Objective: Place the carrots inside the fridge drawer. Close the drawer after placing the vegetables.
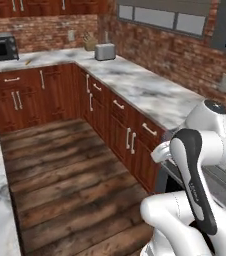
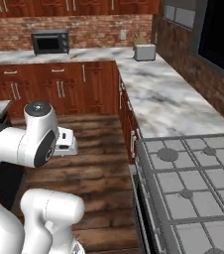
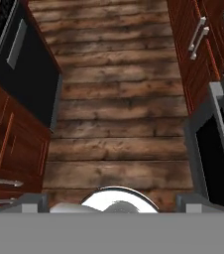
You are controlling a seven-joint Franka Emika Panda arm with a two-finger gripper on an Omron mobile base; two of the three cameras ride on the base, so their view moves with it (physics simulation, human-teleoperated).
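Hand view looks down on the wooden floor point(image 3: 119, 124) between two rows of cabinets, and the two finger tips of the gripper point(image 3: 111, 204) stand wide apart at the bottom, with nothing between them. In the right base view the white arm point(image 2: 34, 141) is folded close to its own base, with the hand over the floor, well apart from any counter.

A small orange thing point(image 1: 28, 62) lies on the far counter point(image 1: 50, 57) near its front edge, just beside the microwave point(image 1: 0, 48); it is too small to tell for sure, but it may be the carrot. The toaster point(image 1: 105, 51) stands in the corner of this counter. The stove point(image 2: 193, 178) is next to the robot. No fridge can be made out, so the state of its drawer cannot be told.

As a judgement, the task is at its beginning: nothing is picked and the base is far from the carrot. To do this step well, the base should drive along the floor toward the far counter and stop square to its front edge, so the arm can come down from above with spread fingers across the slim body of the carrot
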